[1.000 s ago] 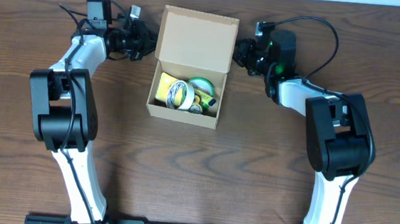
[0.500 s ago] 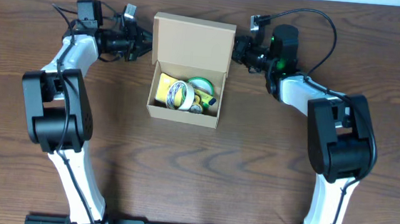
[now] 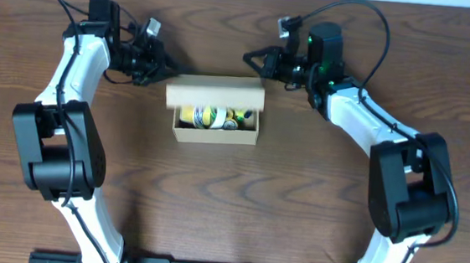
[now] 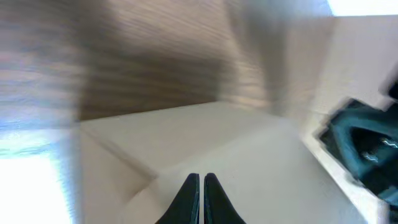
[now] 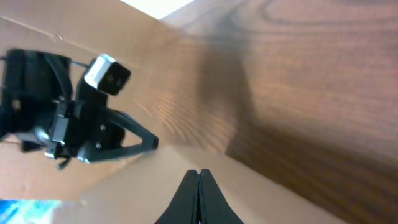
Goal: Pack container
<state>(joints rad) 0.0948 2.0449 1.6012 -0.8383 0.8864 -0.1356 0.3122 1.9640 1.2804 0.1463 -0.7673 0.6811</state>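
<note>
Lid half over, job half done: the container [image 3: 215, 132] sits on the table [image 3: 238, 199] just below and between my two claws, on the side nearer my bases. Its flap lid [image 3: 215, 94] leans forward over the opening, and the packed items [image 3: 211, 116], tape rolls and something yellow, show through the gap under it. I judge the risk to lie in the push. The box looks light and nothing pins it, so pressure from behind could slide it across the wood rather than fold the flap, and a flap let go too soon could spring back up. The rolls appear to stand near the rim and might hold the lid off its seat. My two claws also face each other at close quarters behind the lid, so a careless sweep could knock one into the other. My left claw [image 4: 201, 179] has its fingers drawn together with only a sliver of gap and holds nothing. Pale cardboard fills the blurred view just beneath its tips, but I cannot tell whether they touch it. My right claw [image 5: 198, 174] is likewise pinched closed and empty, poised over the cardboard with the left claw straight ahead of it.
</note>
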